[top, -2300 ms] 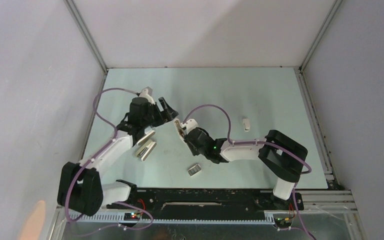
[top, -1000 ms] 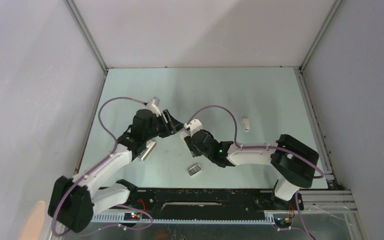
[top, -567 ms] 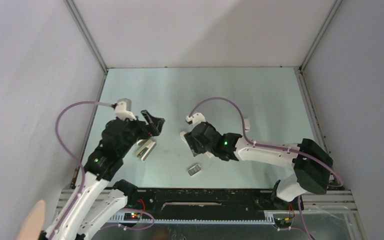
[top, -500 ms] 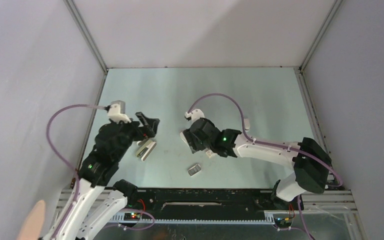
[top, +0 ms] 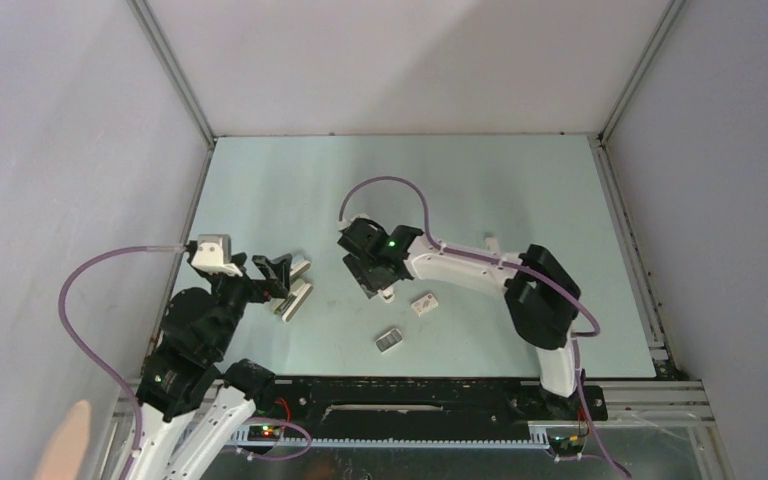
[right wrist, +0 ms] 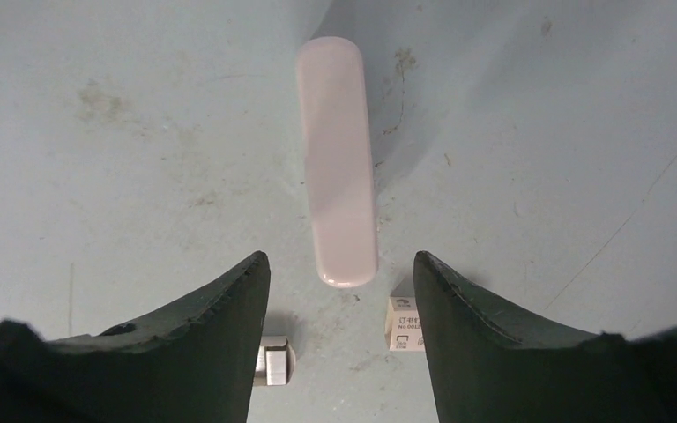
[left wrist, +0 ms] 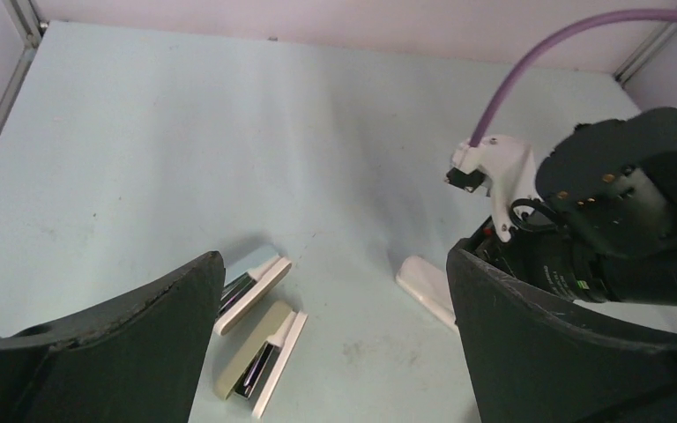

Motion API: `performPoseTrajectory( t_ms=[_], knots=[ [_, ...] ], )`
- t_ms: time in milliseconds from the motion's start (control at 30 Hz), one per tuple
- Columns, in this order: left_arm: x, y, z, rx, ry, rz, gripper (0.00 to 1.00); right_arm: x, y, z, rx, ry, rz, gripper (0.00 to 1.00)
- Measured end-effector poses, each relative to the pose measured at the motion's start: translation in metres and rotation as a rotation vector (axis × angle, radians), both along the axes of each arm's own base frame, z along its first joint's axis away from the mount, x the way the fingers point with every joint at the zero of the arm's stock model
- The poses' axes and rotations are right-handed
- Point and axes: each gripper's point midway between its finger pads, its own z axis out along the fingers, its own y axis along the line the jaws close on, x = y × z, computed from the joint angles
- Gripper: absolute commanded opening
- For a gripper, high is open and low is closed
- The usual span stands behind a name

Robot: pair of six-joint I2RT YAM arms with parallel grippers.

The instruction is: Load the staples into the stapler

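The slim white stapler (right wrist: 337, 159) lies closed on the table. My right gripper (right wrist: 339, 257) hangs open above its near end, touching nothing. In the top view the right gripper (top: 368, 272) covers most of the stapler (top: 387, 293). The left wrist view shows the stapler (left wrist: 423, 284) beside the right gripper. The small grey staples block (top: 390, 340) lies near the front, and also shows in the right wrist view (right wrist: 275, 363). My left gripper (top: 276, 274) is open and empty at the left, above the two bars; in its own view (left wrist: 335, 256) the jaws stand wide apart.
Two larger silver-and-white bars (top: 296, 268) (top: 295, 298) lie side by side at the left, also in the left wrist view (left wrist: 251, 282) (left wrist: 260, 352). A little white printed box (top: 423, 303) (right wrist: 405, 324) lies right of the stapler. A short white stub (top: 491, 245) lies far right.
My left arm has drawn back to the left and toward the near edge. My right gripper has risen a little and stands open over the stapler, which now lies on the table.
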Motion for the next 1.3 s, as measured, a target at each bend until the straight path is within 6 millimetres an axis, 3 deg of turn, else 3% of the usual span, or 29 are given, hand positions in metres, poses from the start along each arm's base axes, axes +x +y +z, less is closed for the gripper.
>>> performPoseTrajectory(
  t_ms=[133,367,500,767,1033,1167,1300],
  knots=[
    [0.003,-0.001,-0.015,0.041,0.028,-0.009,1.0,0.003,0.002,-0.018,-0.072,0.038,0.013,0.52],
    [0.005,-0.003,-0.017,0.066,0.034,-0.026,1.0,0.006,0.0,-0.046,-0.149,0.088,0.017,0.23],
    [0.005,-0.003,-0.017,0.07,0.033,-0.031,1.0,0.006,-0.001,-0.05,-0.158,0.098,0.017,0.13],
    [0.005,-0.003,-0.019,0.067,0.037,-0.035,1.0,0.006,-0.001,-0.056,-0.164,0.11,0.008,0.06],
    [0.006,-0.003,-0.019,0.067,0.037,-0.032,1.0,0.009,-0.004,-0.053,-0.125,0.116,-0.017,0.08],
    [0.005,-0.003,-0.019,0.067,0.036,-0.032,1.0,0.027,-0.031,-0.044,-0.113,0.102,-0.087,0.08],
    [0.005,-0.002,-0.019,0.066,0.036,-0.031,1.0,0.064,-0.091,-0.038,-0.14,0.082,-0.245,0.08]
  ],
)
